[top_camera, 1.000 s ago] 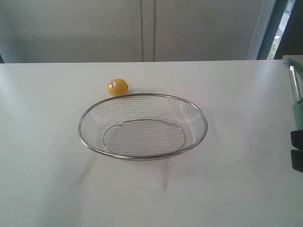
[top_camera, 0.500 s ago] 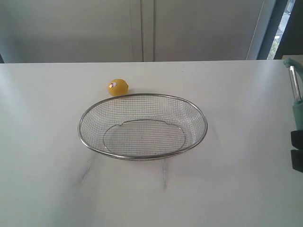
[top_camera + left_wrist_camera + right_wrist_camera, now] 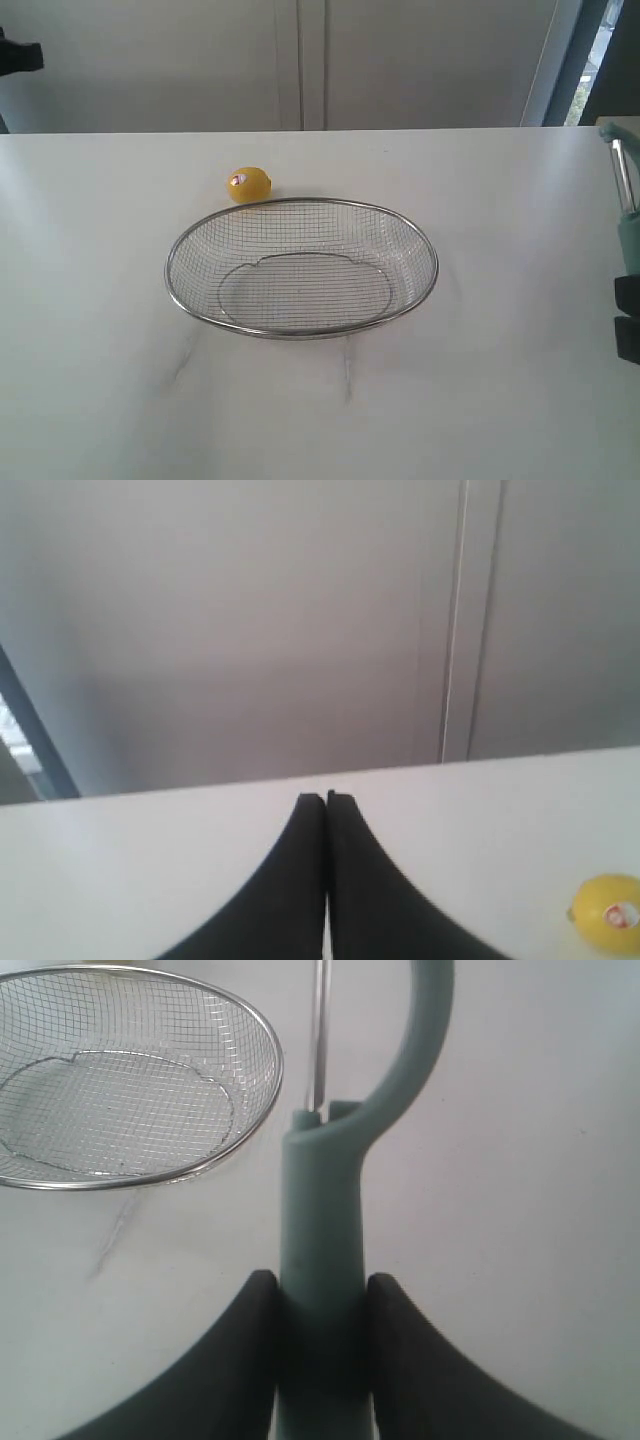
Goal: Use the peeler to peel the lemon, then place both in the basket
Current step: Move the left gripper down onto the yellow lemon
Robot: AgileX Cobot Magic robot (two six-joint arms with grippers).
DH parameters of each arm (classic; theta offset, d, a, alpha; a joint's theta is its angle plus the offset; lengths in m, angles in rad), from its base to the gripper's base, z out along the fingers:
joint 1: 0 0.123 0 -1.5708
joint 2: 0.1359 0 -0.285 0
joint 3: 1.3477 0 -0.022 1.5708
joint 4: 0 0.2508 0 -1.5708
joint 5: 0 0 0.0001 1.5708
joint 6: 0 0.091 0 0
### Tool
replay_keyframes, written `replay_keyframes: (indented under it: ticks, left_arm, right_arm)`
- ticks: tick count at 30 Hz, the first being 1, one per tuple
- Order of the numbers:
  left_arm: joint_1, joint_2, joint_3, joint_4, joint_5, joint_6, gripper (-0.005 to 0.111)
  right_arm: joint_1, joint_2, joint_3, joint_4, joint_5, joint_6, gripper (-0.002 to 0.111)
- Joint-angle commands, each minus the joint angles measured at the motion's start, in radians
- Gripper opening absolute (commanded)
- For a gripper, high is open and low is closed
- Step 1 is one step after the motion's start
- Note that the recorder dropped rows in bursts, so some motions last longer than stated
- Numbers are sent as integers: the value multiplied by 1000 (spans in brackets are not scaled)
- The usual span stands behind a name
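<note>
Squarely within the right hand [image 3: 321, 1284], peeler [image 3: 320, 1195].

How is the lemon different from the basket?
The lemon is small, round and yellow; the basket is big, oval and silver. The lemon is solid with a sticker; the basket is see-through wire mesh. Both sit on the white table, the lemon outside the basket.

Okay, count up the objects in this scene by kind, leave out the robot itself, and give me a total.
lemon: 1
peeler: 1
wire basket: 1
Total: 3
</note>
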Motion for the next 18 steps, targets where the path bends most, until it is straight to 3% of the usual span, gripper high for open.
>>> replay_keyframes:
  ticks: [1, 9, 15, 18]
  left_arm:
    - [-21, 119, -176, 66, 277, -30, 0]
    - [-123, 349, -505, 52, 628, 160, 0]
    - [-152, 532, -747, -283, 888, 589, 0]
    - [-152, 624, -897, -412, 1023, 714, 0]
  right_arm:
    - [-7, -4, 5, -12, -10, -11, 0]
    - [-7, -4, 5, -12, -10, -11, 0]
    - [-7, -4, 5, -12, -10, -11, 0]
    - [-7, -4, 5, -12, -10, -11, 0]
